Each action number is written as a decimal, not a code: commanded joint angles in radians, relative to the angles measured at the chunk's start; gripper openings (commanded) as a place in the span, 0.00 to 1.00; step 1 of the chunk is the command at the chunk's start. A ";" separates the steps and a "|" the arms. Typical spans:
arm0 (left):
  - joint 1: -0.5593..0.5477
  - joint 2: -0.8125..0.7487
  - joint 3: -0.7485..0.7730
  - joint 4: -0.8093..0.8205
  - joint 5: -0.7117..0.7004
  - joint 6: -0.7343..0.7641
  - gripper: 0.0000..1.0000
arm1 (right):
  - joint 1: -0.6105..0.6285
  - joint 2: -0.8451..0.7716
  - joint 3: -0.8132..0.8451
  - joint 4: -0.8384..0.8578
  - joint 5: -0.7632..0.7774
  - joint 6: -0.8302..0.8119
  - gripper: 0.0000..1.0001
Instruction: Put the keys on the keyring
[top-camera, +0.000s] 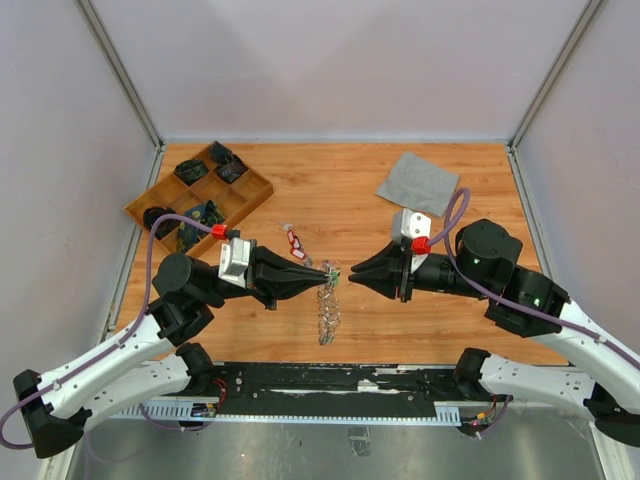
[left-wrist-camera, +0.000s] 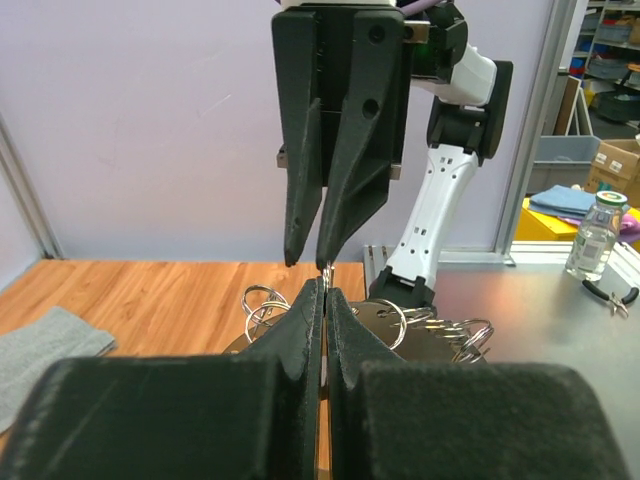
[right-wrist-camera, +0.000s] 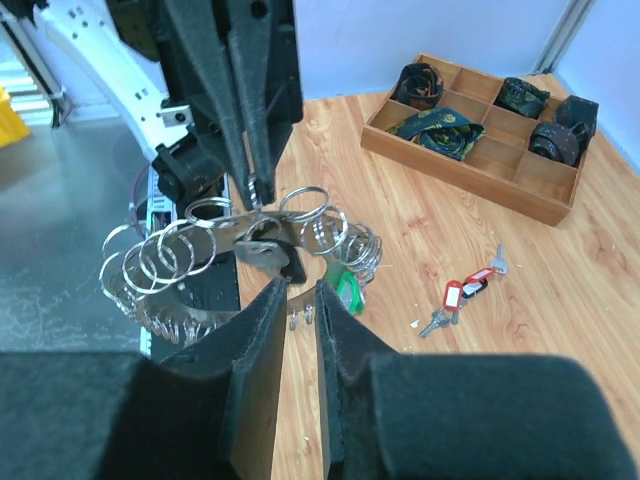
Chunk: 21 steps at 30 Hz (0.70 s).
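The keyring (right-wrist-camera: 190, 322) was a large, thin silver band. Its rim carried a crowd of small split rings (right-wrist-camera: 205, 225) that stood up like loops along the upper edge and hung as short metal pieces along the lower one. It was held near the front middle of the table (top-camera: 350, 200), between the two arms. The left gripper (top-camera: 322, 279) had its fingers pressed tight together on the band's top edge. From its own wrist view the band and many of its rings showed on both sides of the fingertips. The right gripper (top-camera: 353, 272) faced it, tip almost to tip. Its jaws stood a little apart, with a narrow gap and nothing seen between them, and the band was just beyond their ends. Whether the ring's lower edge touched the wood could not be told. A green tag (right-wrist-camera: 347, 292) hung from the band just beside the right fingertips, with a flat dark metal piece near it. Two loose keys (right-wrist-camera: 460, 295) with red tags lay together on the table, apart from the ring.

The table was warm orange-brown wood grain, enclosed by plain pale walls (top-camera: 330, 60) with grey metal posts at the corners. A wooden tray (top-camera: 262, 190) with compartments sat at the far left, with dark bundled items in several cells. A grey cloth (top-camera: 422, 183) lay flat at the far right.
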 joint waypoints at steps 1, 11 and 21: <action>-0.005 -0.009 0.006 0.062 0.008 0.003 0.00 | 0.015 0.006 0.038 0.067 0.106 0.163 0.19; -0.005 -0.010 0.003 0.069 -0.002 0.005 0.01 | 0.013 -0.060 -0.065 0.185 0.340 0.678 0.21; -0.004 -0.009 0.004 0.072 -0.005 0.008 0.01 | 0.013 -0.062 -0.149 0.287 0.294 0.874 0.20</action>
